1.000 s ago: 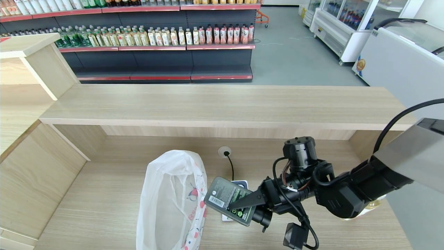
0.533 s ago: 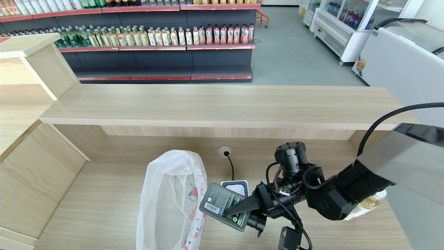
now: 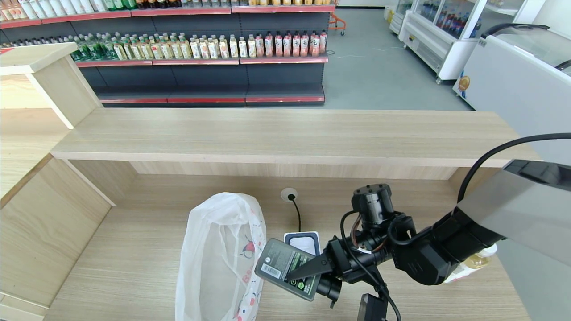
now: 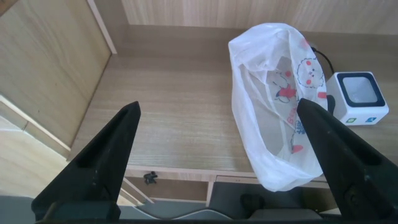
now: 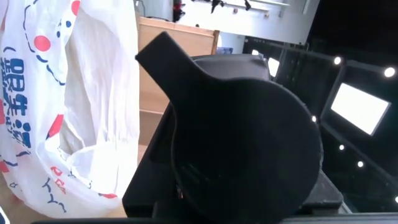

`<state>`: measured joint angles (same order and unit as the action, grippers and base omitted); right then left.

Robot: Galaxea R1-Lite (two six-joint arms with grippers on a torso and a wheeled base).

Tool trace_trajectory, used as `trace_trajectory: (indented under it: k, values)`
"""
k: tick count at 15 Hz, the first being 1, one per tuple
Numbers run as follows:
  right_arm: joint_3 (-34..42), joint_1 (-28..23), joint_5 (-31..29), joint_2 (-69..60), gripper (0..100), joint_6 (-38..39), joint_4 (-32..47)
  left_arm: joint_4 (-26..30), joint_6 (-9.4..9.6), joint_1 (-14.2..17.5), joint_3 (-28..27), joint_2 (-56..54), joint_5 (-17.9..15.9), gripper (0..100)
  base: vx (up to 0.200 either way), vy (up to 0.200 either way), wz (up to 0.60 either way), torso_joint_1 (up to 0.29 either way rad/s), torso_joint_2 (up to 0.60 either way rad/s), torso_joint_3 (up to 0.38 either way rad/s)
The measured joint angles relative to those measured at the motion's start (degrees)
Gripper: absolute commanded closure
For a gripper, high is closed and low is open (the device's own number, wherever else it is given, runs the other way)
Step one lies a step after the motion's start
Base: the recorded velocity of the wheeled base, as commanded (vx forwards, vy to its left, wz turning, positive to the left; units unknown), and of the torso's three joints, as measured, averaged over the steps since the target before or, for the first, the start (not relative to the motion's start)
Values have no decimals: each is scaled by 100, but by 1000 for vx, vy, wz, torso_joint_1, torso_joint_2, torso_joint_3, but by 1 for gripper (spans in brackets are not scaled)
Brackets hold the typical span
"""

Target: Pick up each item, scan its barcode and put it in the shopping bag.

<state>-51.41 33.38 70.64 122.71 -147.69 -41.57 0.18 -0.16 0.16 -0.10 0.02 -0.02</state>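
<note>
My right gripper (image 3: 298, 272) is shut on a flat dark grey package (image 3: 280, 262) with a white barcode label facing up. It holds the package tilted, just right of the white shopping bag (image 3: 218, 256) and touching or nearly touching the bag's rim. The barcode scanner (image 3: 303, 241) stands on the counter behind the package, partly covered by it. Close up in the right wrist view, the dark package (image 5: 249, 143) sits beside the bag (image 5: 62, 99). My left gripper (image 4: 219, 109) hangs open and high above the counter, with the bag (image 4: 273, 118) and the scanner (image 4: 360, 96) below it.
A bottle of yellowish liquid (image 3: 478, 259) lies at the counter's right, mostly hidden by my right arm. The scanner's cable (image 3: 296, 213) runs to a hole in the countertop. A raised wooden ledge (image 3: 285, 133) borders the far side, and a side wall (image 3: 49, 223) the left.
My right gripper carried the package left and slightly down, up to the bag's rim. More of the scanner now shows behind it.
</note>
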Motion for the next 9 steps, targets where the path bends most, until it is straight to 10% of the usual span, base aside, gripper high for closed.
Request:
trace_trajectory:
  k: [9]
  values:
    - [22,60,0,-17,100,-1,2,0,0,0,0,0,2,0,0,0,0,0,0,0]
